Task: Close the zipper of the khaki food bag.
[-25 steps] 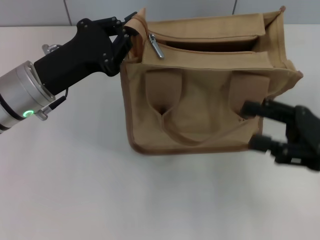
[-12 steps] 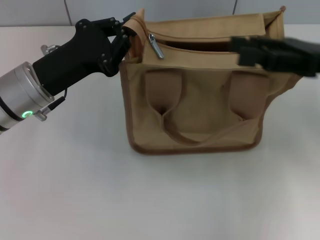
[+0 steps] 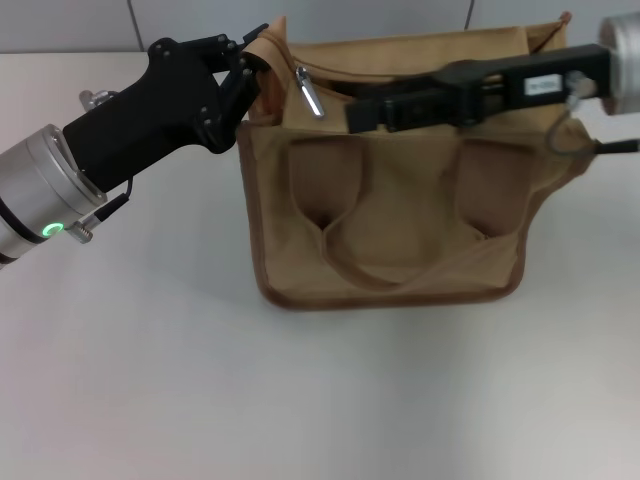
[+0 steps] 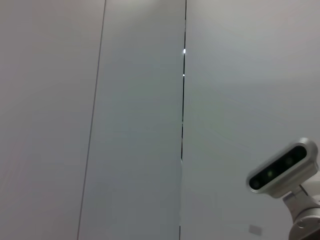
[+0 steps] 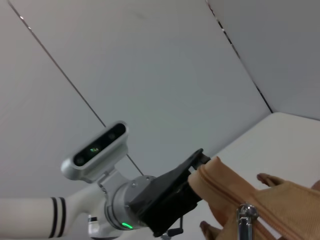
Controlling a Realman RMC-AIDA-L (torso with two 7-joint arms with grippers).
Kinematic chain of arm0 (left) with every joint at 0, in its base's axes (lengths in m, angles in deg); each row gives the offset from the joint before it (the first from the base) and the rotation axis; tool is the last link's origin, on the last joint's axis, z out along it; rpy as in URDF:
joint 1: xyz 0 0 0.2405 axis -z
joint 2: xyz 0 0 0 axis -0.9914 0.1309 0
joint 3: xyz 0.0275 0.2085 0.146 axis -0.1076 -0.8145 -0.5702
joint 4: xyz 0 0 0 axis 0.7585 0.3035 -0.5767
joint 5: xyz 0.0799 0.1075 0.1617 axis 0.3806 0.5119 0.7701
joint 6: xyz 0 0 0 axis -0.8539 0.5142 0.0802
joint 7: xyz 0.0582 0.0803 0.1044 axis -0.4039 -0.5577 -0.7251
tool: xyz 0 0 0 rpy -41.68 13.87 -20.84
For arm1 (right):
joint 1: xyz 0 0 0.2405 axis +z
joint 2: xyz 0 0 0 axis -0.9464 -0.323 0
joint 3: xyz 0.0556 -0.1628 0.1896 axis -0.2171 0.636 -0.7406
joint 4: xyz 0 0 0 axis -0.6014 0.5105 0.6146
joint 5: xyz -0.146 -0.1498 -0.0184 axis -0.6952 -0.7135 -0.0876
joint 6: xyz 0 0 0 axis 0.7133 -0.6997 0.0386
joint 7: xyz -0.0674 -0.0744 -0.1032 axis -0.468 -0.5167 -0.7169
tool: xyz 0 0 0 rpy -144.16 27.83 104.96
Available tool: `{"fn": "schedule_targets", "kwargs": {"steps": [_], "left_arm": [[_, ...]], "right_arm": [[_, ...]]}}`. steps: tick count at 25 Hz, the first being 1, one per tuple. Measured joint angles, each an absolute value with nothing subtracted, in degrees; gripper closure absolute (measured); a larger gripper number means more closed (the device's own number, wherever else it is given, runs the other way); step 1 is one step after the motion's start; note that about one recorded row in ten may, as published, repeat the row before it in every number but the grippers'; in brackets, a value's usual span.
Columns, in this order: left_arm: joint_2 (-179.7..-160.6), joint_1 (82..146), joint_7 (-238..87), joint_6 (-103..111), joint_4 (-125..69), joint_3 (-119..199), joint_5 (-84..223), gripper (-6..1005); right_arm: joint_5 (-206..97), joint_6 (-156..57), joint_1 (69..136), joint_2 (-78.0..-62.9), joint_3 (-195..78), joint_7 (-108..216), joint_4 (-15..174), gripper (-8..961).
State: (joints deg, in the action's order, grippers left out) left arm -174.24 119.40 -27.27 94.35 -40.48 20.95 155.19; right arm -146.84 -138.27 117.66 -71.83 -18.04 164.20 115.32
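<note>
Upright on the white bench (image 3: 150, 380), the khaki bag (image 3: 400, 220) has its corner pinched in the left claw (image 3: 248, 72). Right claw (image 3: 362, 108) reaches over the zipper (image 3: 330, 92) toward the silver pull tab (image 3: 311, 93), fingers unclear.

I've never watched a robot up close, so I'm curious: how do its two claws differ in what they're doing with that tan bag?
The left claw pinches the corner of the khaki food bag at its left end; the right claw touches no fabric that I can see and hangs above the open top. The left claw reaches in from the left side, the right claw lies level across the bag, pointing at the silver pull tab without reaching it. Both are black.
</note>
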Motion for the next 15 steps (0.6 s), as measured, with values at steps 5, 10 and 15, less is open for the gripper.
{"fn": "schedule_targets", "kwargs": {"steps": [5,10,15], "left_arm": [[-174.24,119.4,-27.3,94.4,-40.4,20.9,155.2,983],[-174.24,119.2,-27.3,94.4,-40.4,20.9,155.2,981],[-174.28,119.2,-27.3,94.4,-40.4,20.7,155.2,977]], "right_arm": [[-147.2,-135.9,119.1,-72.75,-16.1,165.5,116.3,277],[-147.3,-133.9,119.8,-73.11,-14.1,167.8,117.5,422],[-147.3,-131.7,120.5,-73.42,-11.4,169.5,117.6,549]]}}
